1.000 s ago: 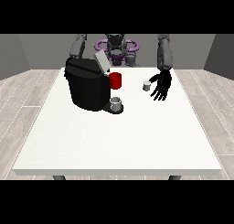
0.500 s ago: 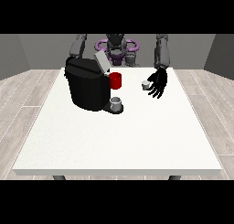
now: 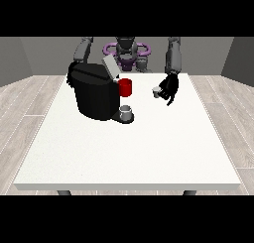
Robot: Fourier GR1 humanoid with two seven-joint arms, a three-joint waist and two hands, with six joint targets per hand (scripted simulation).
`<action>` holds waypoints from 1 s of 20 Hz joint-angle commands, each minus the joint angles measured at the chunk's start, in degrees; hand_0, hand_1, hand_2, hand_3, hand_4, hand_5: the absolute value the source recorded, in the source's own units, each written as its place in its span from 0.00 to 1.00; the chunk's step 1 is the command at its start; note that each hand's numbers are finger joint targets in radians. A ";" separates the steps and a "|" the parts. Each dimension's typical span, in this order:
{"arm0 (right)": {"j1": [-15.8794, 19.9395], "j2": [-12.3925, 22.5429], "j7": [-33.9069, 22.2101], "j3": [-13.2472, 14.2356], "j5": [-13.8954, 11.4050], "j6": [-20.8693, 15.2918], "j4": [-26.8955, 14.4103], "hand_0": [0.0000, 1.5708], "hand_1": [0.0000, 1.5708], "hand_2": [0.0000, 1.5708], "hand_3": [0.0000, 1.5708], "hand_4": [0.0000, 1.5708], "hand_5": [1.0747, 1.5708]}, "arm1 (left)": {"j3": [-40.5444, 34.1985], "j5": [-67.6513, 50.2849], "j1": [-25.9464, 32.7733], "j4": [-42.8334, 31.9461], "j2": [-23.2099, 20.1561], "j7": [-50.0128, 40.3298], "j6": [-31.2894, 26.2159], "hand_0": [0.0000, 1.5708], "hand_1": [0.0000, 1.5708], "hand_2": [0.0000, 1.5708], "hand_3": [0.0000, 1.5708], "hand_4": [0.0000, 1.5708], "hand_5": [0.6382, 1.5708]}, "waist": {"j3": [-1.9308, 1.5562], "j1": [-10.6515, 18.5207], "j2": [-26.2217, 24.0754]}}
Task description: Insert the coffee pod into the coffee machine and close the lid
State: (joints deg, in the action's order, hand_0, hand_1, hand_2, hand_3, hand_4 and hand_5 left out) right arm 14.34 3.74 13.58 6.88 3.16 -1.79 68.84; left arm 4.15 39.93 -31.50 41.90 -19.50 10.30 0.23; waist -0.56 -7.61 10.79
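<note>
A pale wood-plank floor and grey walls surround a large white bench [image 3: 129, 152], whose near half and right side lie bare and open, with plenty of free surface between the things and the front edge. The black coffee machine [image 3: 94, 93] stands on the far left part of the bench, near the left edge, with its grey lid [image 3: 110, 67] tilted up and open. A red part [image 3: 125, 87] shows at the machine's front, and a small grey cup [image 3: 126, 111] sits on the machine's base just below it. No brand, label or writing can be read on the machine or on anything else. The small pale coffee pod [image 3: 157, 92] is well to the right of the machine, close to the far edge of the bench, and touches or sits just at the fingers of the hand at the view's right [image 3: 169, 88]. That hand hangs down from its forearm with fingers curled toward the pod; whether they actually clamp it cannot be told. The other arm reaches down behind the machine at the view's left, and its hand is partly hidden from sight.
</note>
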 commanded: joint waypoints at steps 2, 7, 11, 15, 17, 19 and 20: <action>-0.83 -2.11 2.89 -0.80 -1.58 -2.55 -2.07 0.00 0.00 0.00 0.00 0.26 1.00 | -0.10 -1.40 -1.46 -0.42 3.90 3.49 -1.29 0.99 0.99 0.97 0.91 0.45 1.00 | 0.56 0.49 0.20; -2.40 1.62 2.24 2.61 1.41 1.10 -7.47 0.00 0.00 0.00 0.00 0.22 1.00 | 0.75 -0.67 -0.23 2.00 6.49 1.27 -3.29 0.87 0.87 0.88 0.84 0.42 1.00 | 0.54 3.18 -5.98; -3.89 -2.10 1.90 -0.76 -0.29 -1.73 -4.19 0.00 0.00 0.00 0.00 0.19 1.00 | -4.12 -3.76 -2.26 -1.47 3.23 5.67 -5.22 0.93 0.93 0.91 0.86 0.36 1.00 | 0.57 1.05 -5.42; -3.85 1.03 3.10 0.92 0.47 0.73 -8.11 0.00 0.00 0.00 0.00 0.16 1.00 | -0.48 -1.06 -2.99 2.52 6.88 1.16 -7.28 0.89 0.89 0.88 0.82 0.38 1.00 | 0.55 2.39 -8.91; -2.24 2.31 5.00 2.77 1.56 1.68 -11.41 0.00 0.00 0.00 0.00 0.18 1.00 | -2.21 -3.04 -5.76 4.79 6.57 -0.08 -10.13 0.90 0.90 0.89 0.82 0.38 1.00 | 0.54 3.77 -7.77; -2.97 1.09 5.09 1.63 0.89 1.00 -11.32 0.00 0.00 0.00 0.00 0.18 1.00 | -2.51 -3.99 -4.84 6.08 8.29 -1.26 -10.60 0.87 0.87 0.88 0.84 0.36 1.00 | 0.55 4.51 -9.52; -3.02 1.12 3.70 1.13 0.42 0.43 -10.71 0.00 0.00 0.00 0.00 0.17 1.00 | -3.42 -4.17 -6.18 6.22 7.31 -2.62 -11.31 0.80 0.80 0.83 0.80 0.37 1.00 | 0.55 3.88 -9.89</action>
State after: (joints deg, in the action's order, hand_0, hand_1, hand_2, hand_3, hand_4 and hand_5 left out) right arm 11.73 4.78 17.45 8.48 4.09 -1.16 59.09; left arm 1.85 36.86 -36.17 46.06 -12.53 9.92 -8.77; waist -0.01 -4.16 2.45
